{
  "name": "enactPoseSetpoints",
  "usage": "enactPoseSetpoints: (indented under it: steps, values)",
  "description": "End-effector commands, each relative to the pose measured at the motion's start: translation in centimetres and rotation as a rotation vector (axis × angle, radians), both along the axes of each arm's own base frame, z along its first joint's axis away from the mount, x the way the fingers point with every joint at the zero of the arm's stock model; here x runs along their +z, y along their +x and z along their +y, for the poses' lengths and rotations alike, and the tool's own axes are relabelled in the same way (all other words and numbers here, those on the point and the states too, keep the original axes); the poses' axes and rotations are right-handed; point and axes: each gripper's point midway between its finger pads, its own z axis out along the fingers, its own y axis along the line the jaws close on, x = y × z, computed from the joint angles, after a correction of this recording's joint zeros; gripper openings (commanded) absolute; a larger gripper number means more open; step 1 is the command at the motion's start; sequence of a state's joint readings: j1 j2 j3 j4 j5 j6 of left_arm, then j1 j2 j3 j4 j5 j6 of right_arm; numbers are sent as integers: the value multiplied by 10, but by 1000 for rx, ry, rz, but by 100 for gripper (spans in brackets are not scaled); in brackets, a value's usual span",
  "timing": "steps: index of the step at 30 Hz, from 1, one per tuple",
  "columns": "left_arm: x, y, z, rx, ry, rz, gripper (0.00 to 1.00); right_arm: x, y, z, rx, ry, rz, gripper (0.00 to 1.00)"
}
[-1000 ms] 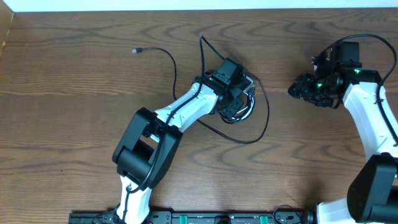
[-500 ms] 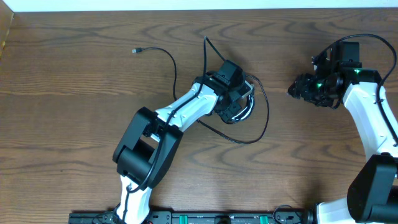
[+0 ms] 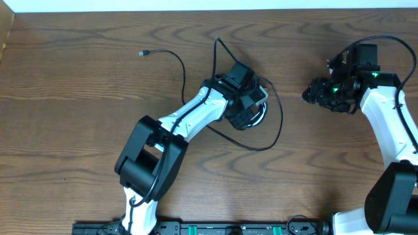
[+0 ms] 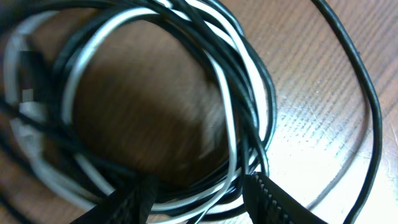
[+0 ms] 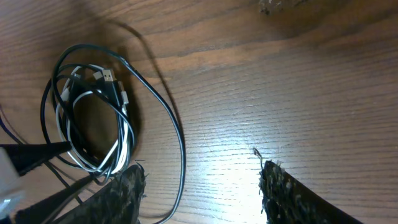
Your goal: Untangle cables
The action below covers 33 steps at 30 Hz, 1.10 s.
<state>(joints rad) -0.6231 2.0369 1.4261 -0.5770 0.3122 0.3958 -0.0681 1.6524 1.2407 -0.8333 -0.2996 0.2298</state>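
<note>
A coil of tangled cables [image 3: 256, 112], one white and the others black, lies mid-table. In the left wrist view the coil [image 4: 236, 130] fills the left two thirds of the frame. My left gripper [image 3: 251, 108] [image 4: 199, 199] is open, its fingers straddling the near edge of the coil. One long black cable [image 3: 277, 124] loops out to the right and back; another [image 3: 173, 62] runs left to a small plug [image 3: 142, 53]. My right gripper [image 3: 312, 93] [image 5: 199, 186] is open and empty, hovering right of the coil [image 5: 93, 124], with the black loop [image 5: 177, 143] between.
The wooden table [image 3: 78, 130] carries nothing else. Its back edge meets a white wall [image 3: 196, 5]. The arm bases stand at the front edge [image 3: 196, 228].
My left gripper has shifted slightly over the coil, and the bend of the arm's own black cable behind it has moved a little right. The right arm has not moved.
</note>
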Motion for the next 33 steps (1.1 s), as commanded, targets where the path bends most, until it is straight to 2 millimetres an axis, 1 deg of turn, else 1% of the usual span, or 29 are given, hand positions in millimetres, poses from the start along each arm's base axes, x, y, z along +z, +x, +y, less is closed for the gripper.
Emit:
enactPoseSetpoints:
  steps: [1,6,9,11,13,14,16,18,20,21,23,24,26,27,30,33]
  values:
    - [-16,-11,-2,-56,-6,48,50,2,1,1,12,9,-6,58]
    - [-31,-13,0,-54,16,74,50,2,1,1,12,9,-4,58]
    - [-35,-13,0,-54,20,80,49,1,1,1,11,10,-3,58]
    - [-36,-13,0,-54,20,80,45,1,1,1,11,10,-3,58]
    - [-36,-13,1,-53,21,81,36,1,1,2,12,10,-3,58]
    - [-36,-14,1,-53,21,82,26,1,1,2,12,10,-3,58]
    - [-36,-13,1,-48,21,84,15,2,1,2,12,10,-3,57]
    - [-36,-13,0,-46,20,84,9,2,1,3,14,14,-3,58]
    - [-34,-12,0,-39,19,82,8,2,0,5,20,17,-4,57]
    - [-30,-9,-1,-20,12,80,7,2,0,7,24,18,-4,58]
    - [-17,-2,-3,20,-8,70,8,2,0,12,37,24,-5,58]
    - [-2,5,-5,56,-33,52,8,3,0,18,54,32,-9,57]
    - [22,13,-8,103,-73,24,7,5,1,30,83,49,-20,58]
    - [49,21,-7,163,-118,-3,7,7,2,43,117,69,-33,59]
    - [89,29,-3,253,-189,-38,7,10,4,61,154,77,-52,58]
    - [129,33,5,325,-258,-76,8,12,7,74,170,86,-75,58]
